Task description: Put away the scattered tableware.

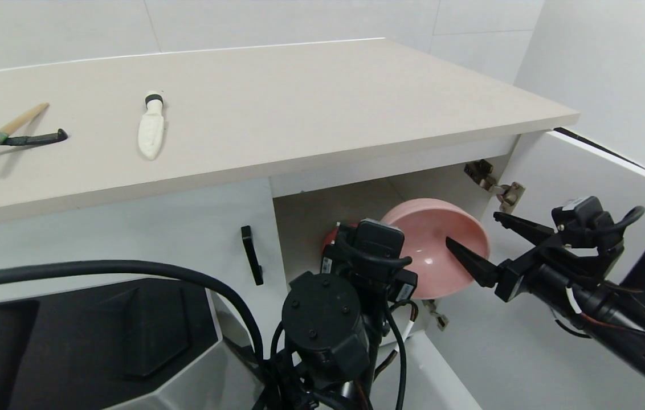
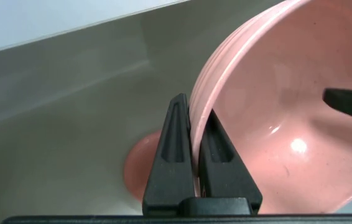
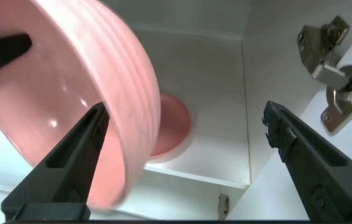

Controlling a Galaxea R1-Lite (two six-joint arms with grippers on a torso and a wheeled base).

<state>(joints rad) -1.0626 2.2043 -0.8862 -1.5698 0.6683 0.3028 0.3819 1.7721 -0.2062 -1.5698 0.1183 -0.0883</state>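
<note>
The left gripper (image 2: 193,109) is clamped tight on the rim of the pink bowl (image 1: 433,250), holding it tilted on edge inside the open cabinet (image 1: 322,210) under the table (image 1: 299,102), above a second pink dish (image 3: 173,124) lying on the shelf (image 3: 216,149). The right gripper (image 1: 471,226) is spread wide and holds nothing, at 3 o'clock of the bowl, with one finger across the bowl's hollow. On the table, a white knife (image 1: 151,128) lies at 10 o'clock of the bowl, and a wooden stick (image 1: 6,131) crosses a black utensil (image 1: 20,139) farther toward 9 o'clock.
</note>
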